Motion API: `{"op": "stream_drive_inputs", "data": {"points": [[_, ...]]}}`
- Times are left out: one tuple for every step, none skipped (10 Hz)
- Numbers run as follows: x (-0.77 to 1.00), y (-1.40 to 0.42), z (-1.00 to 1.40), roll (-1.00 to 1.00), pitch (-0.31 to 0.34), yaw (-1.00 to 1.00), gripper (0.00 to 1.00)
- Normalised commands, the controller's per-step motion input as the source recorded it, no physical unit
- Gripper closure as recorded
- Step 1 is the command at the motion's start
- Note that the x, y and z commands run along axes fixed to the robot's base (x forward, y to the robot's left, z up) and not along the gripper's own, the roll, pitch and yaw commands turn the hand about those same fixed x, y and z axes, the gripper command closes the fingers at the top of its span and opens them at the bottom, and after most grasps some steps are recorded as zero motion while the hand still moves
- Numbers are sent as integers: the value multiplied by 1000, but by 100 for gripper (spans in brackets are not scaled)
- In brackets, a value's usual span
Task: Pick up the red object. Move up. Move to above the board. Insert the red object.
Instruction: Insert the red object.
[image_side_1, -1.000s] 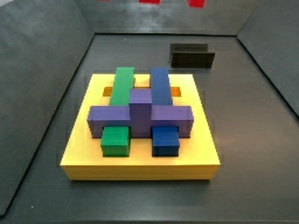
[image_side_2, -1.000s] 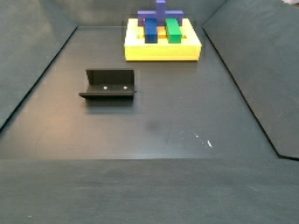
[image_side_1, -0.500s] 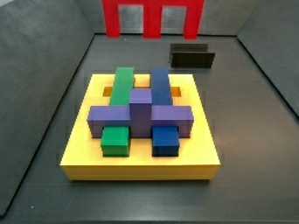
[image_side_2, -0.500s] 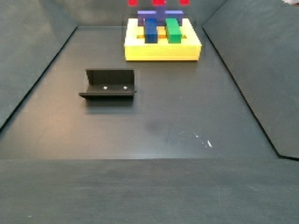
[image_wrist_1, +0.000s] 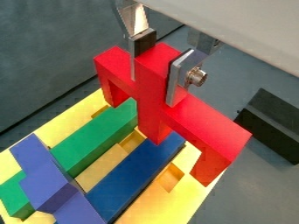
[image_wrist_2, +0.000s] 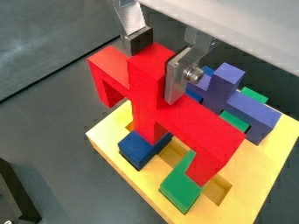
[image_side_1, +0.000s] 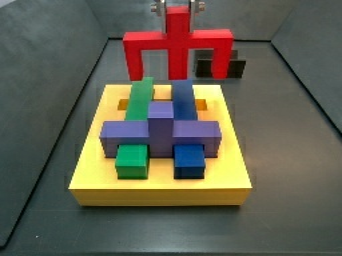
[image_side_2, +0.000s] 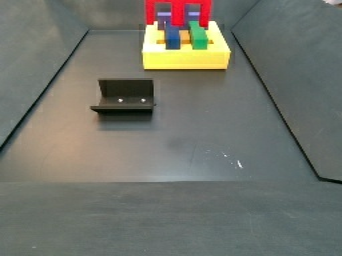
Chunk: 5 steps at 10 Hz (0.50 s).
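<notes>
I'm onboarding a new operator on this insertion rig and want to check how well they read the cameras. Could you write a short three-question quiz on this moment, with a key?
1. True or false: the gripper is shut on the red object.
2. Where is the red object relative to the board? A) seated flush in its slots B) in the air above its far part C) lying on the floor beside the fixture
3. Which colours are the two long bars lying side by side on the board?

Key
1. True; in both wrist views the fingers clamp its central post.
2. B
3. Green and blue.
</notes>
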Motion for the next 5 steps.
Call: {"op": "stream_drive_inputs", "data": {"points": [[0, 0, -77, 29, 0, 0, 100], [-146, 0, -157, 37, -40, 0, 100], [-260, 0, -217, 20, -97, 0, 100], [-197, 0, -214, 0, -106, 0, 100], [0, -111, -197, 0, -67, 0, 100]]}}
